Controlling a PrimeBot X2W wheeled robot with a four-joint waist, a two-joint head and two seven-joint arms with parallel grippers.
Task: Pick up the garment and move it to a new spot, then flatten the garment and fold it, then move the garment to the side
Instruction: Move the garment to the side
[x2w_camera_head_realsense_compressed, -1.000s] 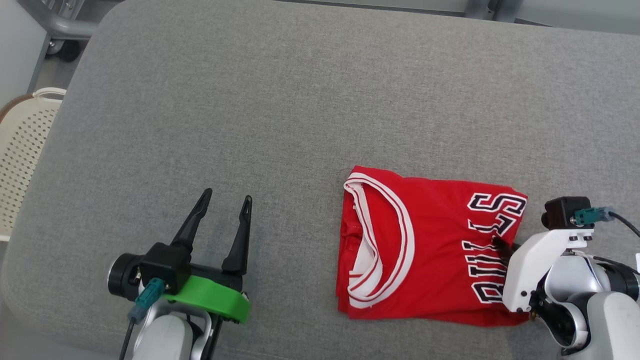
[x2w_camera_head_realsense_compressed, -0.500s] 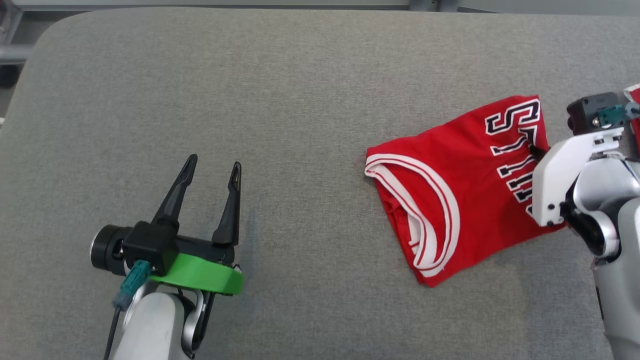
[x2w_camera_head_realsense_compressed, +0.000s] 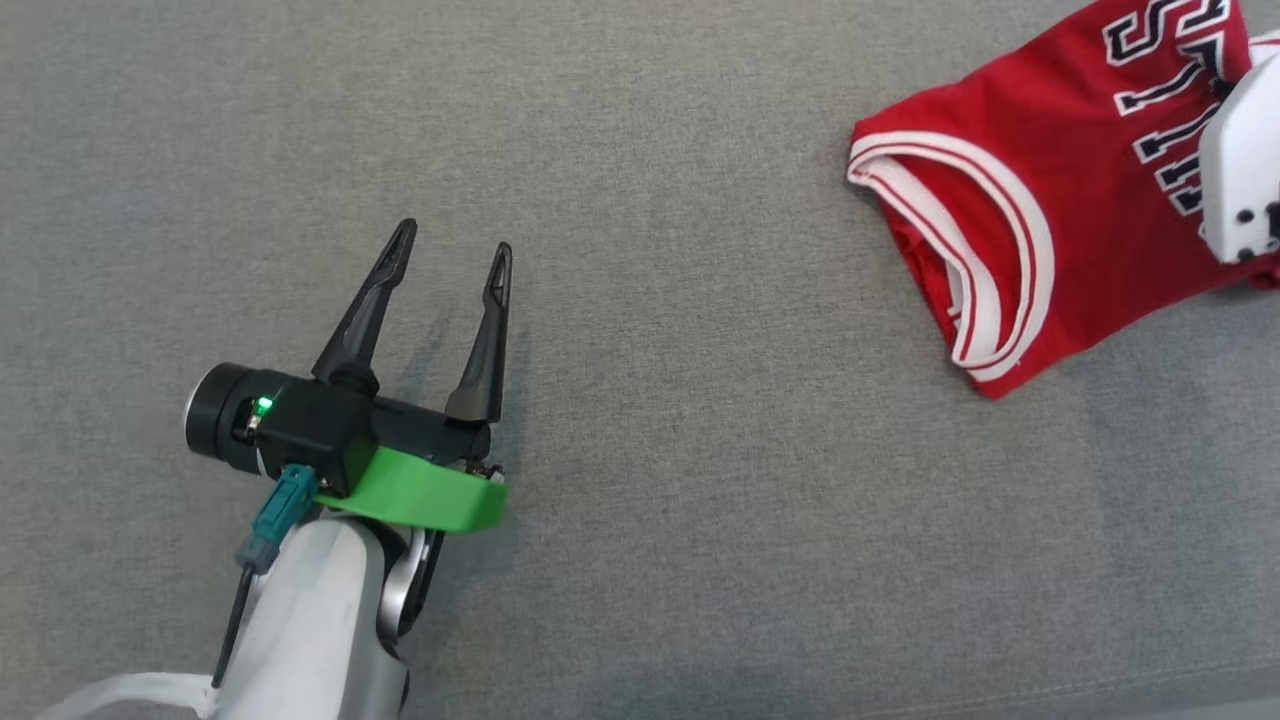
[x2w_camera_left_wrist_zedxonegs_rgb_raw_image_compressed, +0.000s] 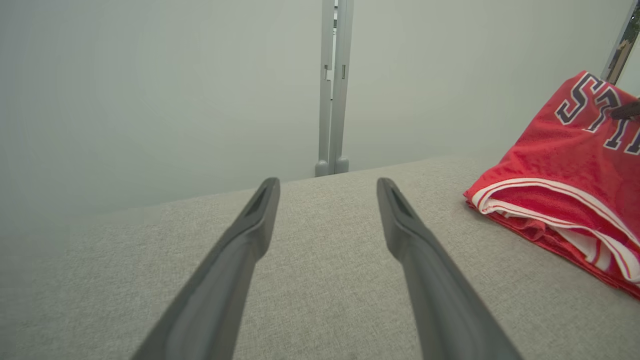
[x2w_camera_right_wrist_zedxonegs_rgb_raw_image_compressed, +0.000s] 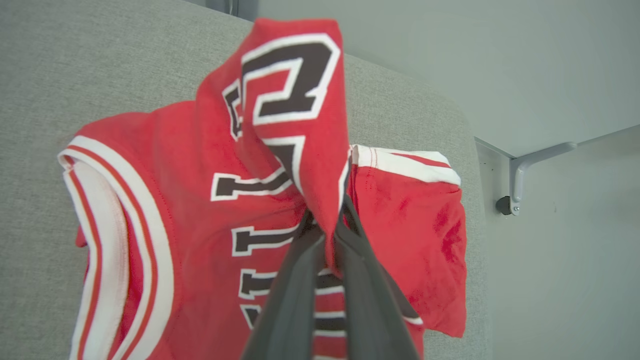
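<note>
Head view, left to right. Records the left gripper (x2w_camera_head_realsense_compressed: 454, 240) at lower left, fingers spread wide, nothing between them, green collar (x2w_camera_head_realsense_compressed: 420, 495) behind the finger bases. Notes bare grey cushion (x2w_camera_head_realsense_compressed: 700, 500) under and ahead of the fingertips. Places the garment (x2w_camera_head_realsense_compressed: 1080, 200), a folded red jersey with white-and-red trim and black lettering, well to the right of that gripper and ahead of its tips, lying on the cushion. Finds the white cover (x2w_camera_head_realsense_compressed: 1240, 170) of the right arm over the jersey's lettered end.

Left wrist view. Confirms the left gripper (x2w_camera_left_wrist_zedxonegs_rgb_raw_image_compressed: 327, 182) parted, both fingers above the cushion (x2w_camera_left_wrist_zedxonegs_rgb_raw_image_compressed: 320, 300), clear of cloth. Sets a pale upright post (x2w_camera_left_wrist_zedxonegs_rgb_raw_image_compressed: 335, 100) beyond the tips against a plain wall. Puts the garment (x2w_camera_left_wrist_zedxonegs_rgb_raw_image_compressed: 565, 150) off to the right of the right-hand finger, apart from it, lettered end raised.

Right wrist view. Logs the cushion (x2w_camera_right_wrist_zedxonegs_rgb_raw_image_compressed: 50, 75) to the left of the fingers. Shows the right gripper (x2w_camera_right_wrist_zedxonegs_rgb_raw_image_compressed: 327, 225) pressed together on a fold of the garment (x2w_camera_right_wrist_zedxonegs_rgb_raw_image_compressed: 175, 145) at its lettered part, cloth peaking above the tips, remainder spread on the cushion to either side of the fingers. Notes a wall bracket (x2w_camera_right_wrist_zedxonegs_rgb_raw_image_compressed: 530, 165) far right.
</note>
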